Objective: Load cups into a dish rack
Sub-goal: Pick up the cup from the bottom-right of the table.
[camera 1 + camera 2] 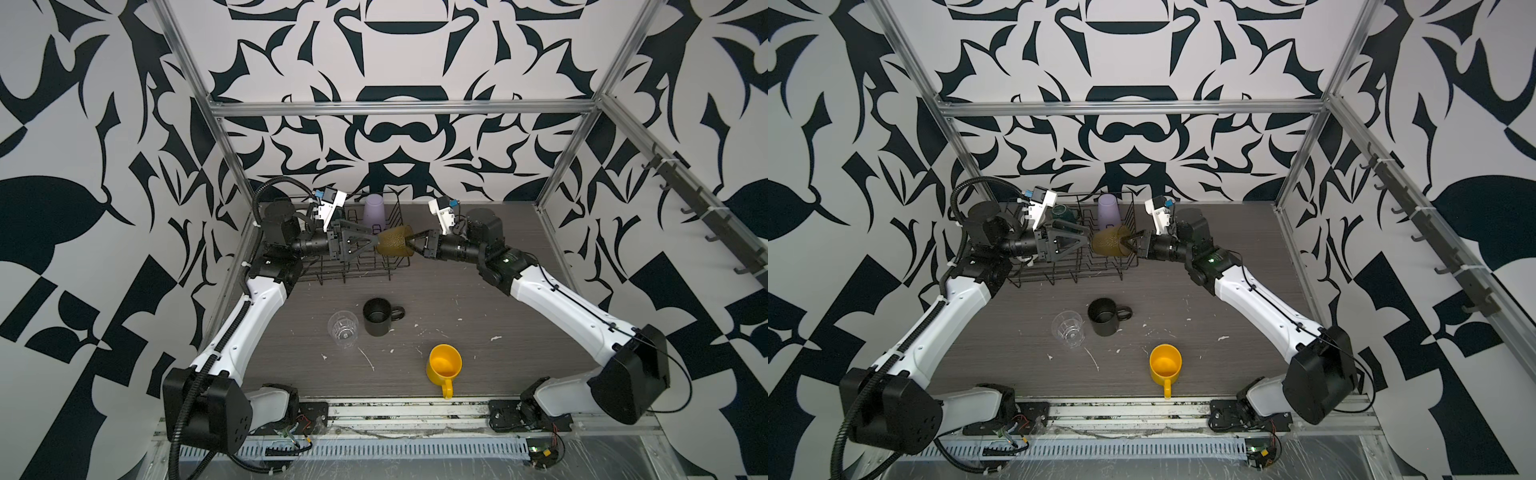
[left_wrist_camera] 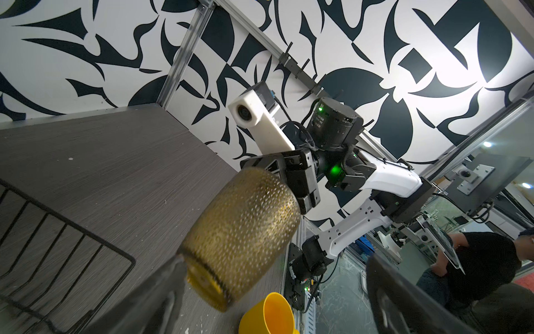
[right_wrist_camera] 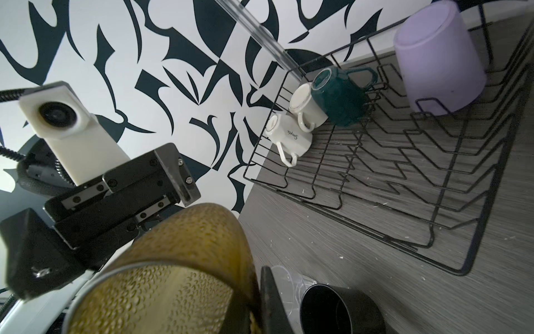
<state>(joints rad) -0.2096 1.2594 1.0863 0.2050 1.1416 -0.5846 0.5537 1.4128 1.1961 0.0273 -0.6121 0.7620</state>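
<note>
Over the near right end of the dish rack, the olive-brown glass hangs clear of the wires, turned on its side. Its long axis runs nearly level, left to right across the table: the mouth faces my right arm and the thick base faces my left. The right gripper is pinched tight on the rim at the mouth and carries the glass alone. The left gripper is spread wide with the base just inside its reach. In the left wrist view one finger sits right beside the base and the other is well apart; the blur keeps me from telling whether they touch. In the rack, the lilac tumbler stands mouth down at the far side. The right wrist view shows a teal mug, a cream mug and a white mug clustered at the far left corner. On the open table nearer me, the black mug stands just beside the clear glass, and the yellow mug stands apart near the front edge.
</note>
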